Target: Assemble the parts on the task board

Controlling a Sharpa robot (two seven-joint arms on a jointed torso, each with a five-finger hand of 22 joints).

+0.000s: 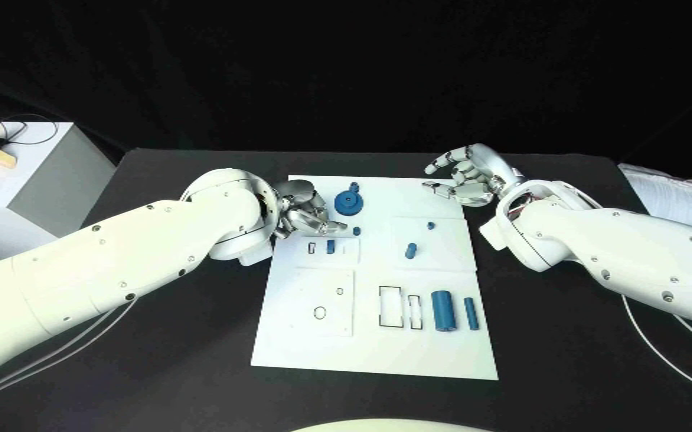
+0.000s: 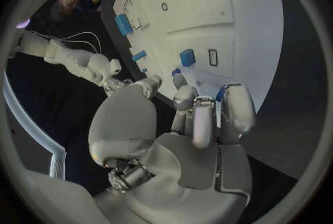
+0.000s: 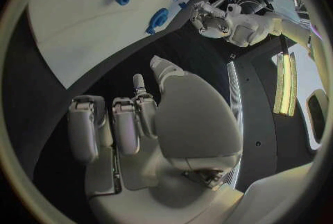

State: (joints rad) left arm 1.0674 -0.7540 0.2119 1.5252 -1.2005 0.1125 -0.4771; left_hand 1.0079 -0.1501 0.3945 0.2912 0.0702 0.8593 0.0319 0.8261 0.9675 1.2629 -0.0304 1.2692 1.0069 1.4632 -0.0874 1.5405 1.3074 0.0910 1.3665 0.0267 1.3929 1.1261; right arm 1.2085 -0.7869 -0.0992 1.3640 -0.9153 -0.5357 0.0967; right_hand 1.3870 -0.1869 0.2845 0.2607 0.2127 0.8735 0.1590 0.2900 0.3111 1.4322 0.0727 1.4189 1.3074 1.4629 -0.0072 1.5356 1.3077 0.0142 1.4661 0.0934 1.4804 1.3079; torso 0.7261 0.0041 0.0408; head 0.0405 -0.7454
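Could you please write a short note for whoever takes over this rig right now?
Left hand: at the left edge of the white plate task board, near the round blue gear-like part; whether it holds anything cannot be told.
Right hand: open, empty, above the board's far right corner.
Parts: two blue cylinders lie at the near right, a small blue peg mid-board, a small blue block near the left hand.
Done: nothing clearly assembled.
Left: seat the loose parts.
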